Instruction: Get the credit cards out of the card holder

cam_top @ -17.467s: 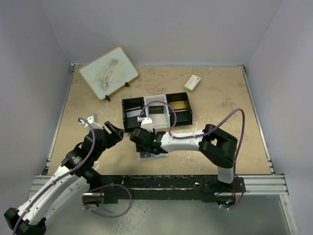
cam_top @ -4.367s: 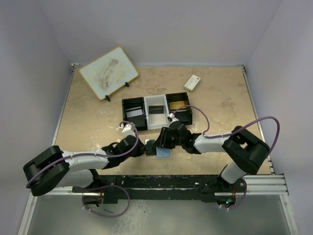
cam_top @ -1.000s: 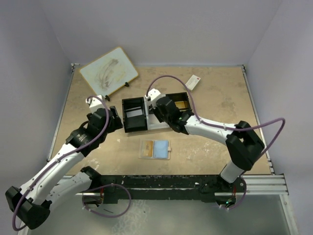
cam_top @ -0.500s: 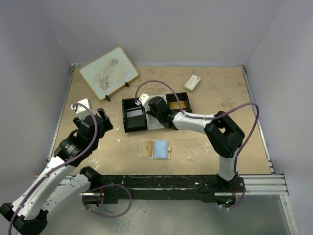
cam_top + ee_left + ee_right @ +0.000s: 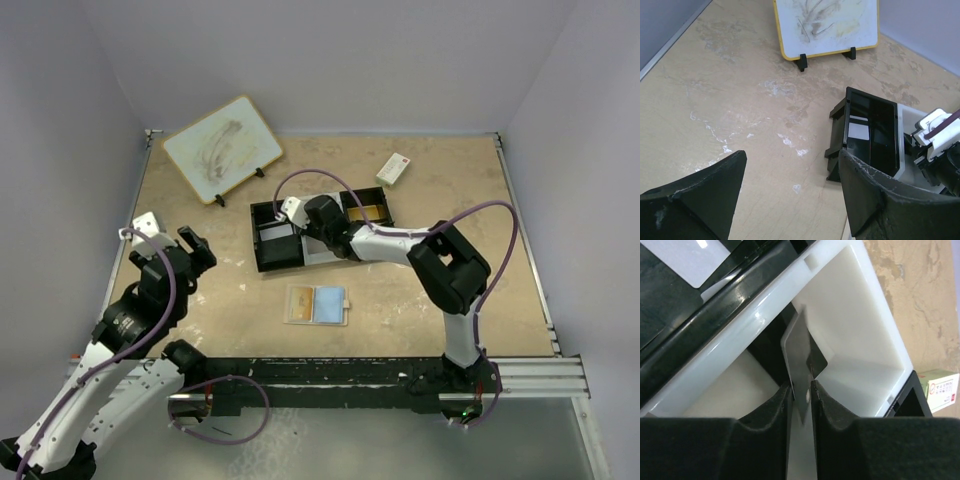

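The card holder (image 5: 317, 305) lies open and flat on the table near the front, tan on its left half and pale blue on its right. My right gripper (image 5: 306, 230) is over the middle white compartment of the three-compartment tray (image 5: 256, 243). In the right wrist view the gripper (image 5: 801, 390) is shut on a thin grey card (image 5: 798, 352) held edge-on above the white compartment (image 5: 860, 305). My left gripper (image 5: 193, 250) is open and empty, raised over the left of the table, far from the holder; its jaws stand wide apart in the left wrist view (image 5: 792, 160).
A dark card (image 5: 769, 356) lies in the white compartment, a white card (image 5: 272, 233) in the left black one, a gold card (image 5: 365, 213) in the right one. A whiteboard on a stand (image 5: 222, 148) is back left. A white box with a red mark (image 5: 393, 168) is back right.
My left arm has drawn back to the left and upward. My right gripper has moved toward the back and brought the card over the white compartment.
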